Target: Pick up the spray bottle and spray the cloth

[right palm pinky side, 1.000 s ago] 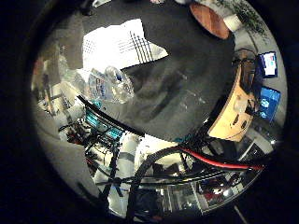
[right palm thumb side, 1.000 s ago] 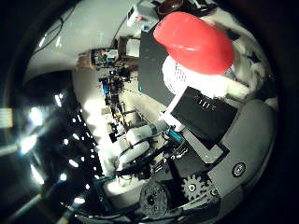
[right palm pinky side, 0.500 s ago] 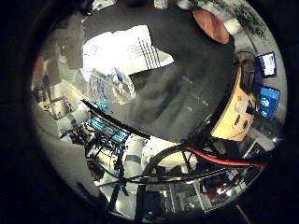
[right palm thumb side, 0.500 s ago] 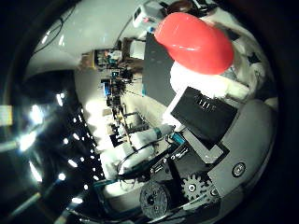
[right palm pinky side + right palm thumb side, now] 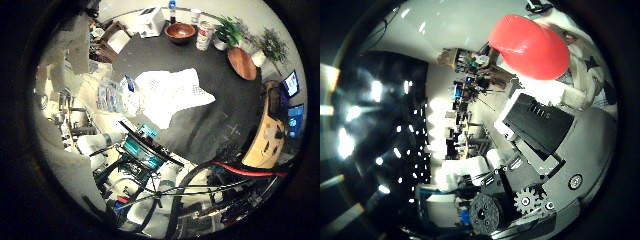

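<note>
On the dark table (image 5: 235, 120) lies the white cloth (image 5: 170, 95), spread flat with a checked corner. Just beside its edge, close to the palm, is a clear plastic bag of blue-labelled things; a bottle's red spray head (image 5: 530, 47) fills much of the thumb-side view, pressed against the hand (image 5: 540, 145). White and black fingers (image 5: 535, 125) curl round the bottle's neck under the red head, clenched on it. Beyond the cloth, around twelve o'clock on the table's far edge, stand a wooden bowl (image 5: 180, 32), a can (image 5: 205, 36) and potted plants (image 5: 227, 34).
</note>
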